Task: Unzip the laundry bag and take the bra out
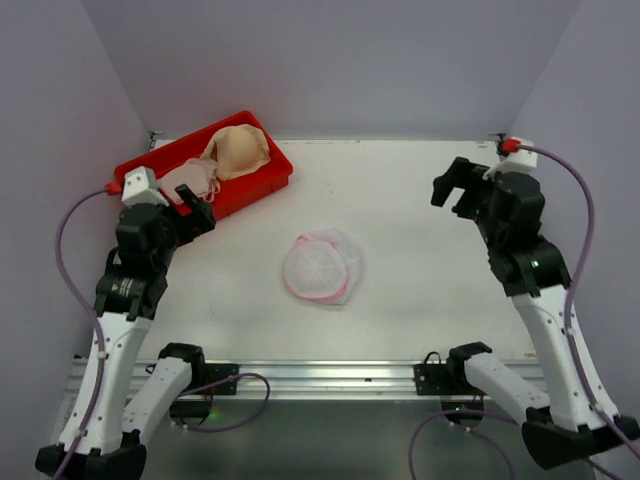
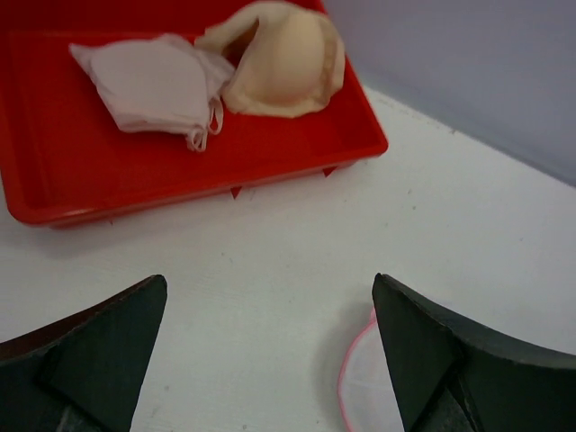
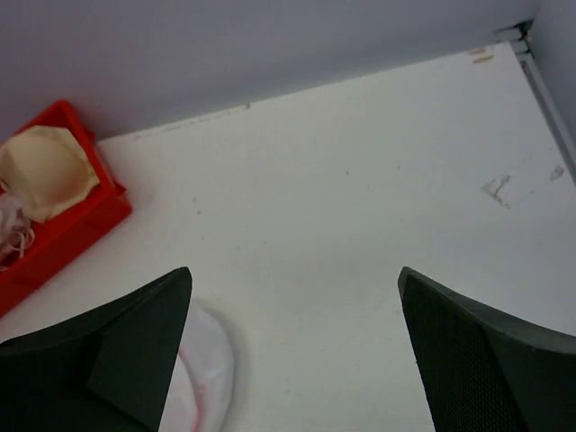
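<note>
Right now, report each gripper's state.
Left gripper: open, holding nothing.
Right gripper: open, holding nothing.

Two white-and-black arms (image 1: 130,285), dark joints up top, white links lower down. Lilac cables (image 1: 62,235) looping off the wrists, red connector caps (image 1: 113,187), white camera blocks (image 1: 140,186). Chunky matte-black wedge fingers (image 2: 90,351).

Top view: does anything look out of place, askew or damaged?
Nothing stands out. The bra lies in the tray, the bag lies flat on the table, and the left gripper and right gripper are open, holding nothing.
</note>
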`<state>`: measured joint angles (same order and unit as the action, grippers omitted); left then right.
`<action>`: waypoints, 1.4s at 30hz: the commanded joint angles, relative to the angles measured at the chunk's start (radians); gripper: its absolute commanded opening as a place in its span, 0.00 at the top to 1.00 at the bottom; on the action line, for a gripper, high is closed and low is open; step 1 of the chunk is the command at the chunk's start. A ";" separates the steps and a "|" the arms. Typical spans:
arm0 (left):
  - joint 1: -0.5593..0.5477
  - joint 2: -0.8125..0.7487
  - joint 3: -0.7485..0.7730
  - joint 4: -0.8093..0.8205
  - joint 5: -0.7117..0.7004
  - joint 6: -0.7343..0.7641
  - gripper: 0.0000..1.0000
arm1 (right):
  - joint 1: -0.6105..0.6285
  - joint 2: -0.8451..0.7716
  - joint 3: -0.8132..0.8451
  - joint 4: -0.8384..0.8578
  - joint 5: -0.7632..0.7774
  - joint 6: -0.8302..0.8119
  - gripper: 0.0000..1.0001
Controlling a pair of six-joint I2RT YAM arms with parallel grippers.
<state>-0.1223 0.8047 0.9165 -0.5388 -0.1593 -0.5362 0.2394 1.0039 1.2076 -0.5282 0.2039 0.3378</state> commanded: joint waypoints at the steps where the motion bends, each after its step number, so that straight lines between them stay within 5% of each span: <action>1: 0.007 -0.134 0.139 -0.111 -0.058 0.093 0.00 | 0.005 -0.198 0.003 -0.091 0.106 0.010 0.01; 11: 0.006 -0.324 0.456 -0.283 -0.175 0.229 0.00 | 0.005 -0.592 -0.008 -0.089 0.039 -0.065 0.01; 18: -0.066 -0.358 0.496 -0.319 -0.233 0.231 0.00 | 0.005 -0.729 -0.026 -0.079 0.014 -0.131 0.01; 42: -0.139 -0.384 0.424 -0.316 -0.260 0.193 0.00 | 0.005 -0.768 -0.039 -0.084 -0.024 -0.138 0.01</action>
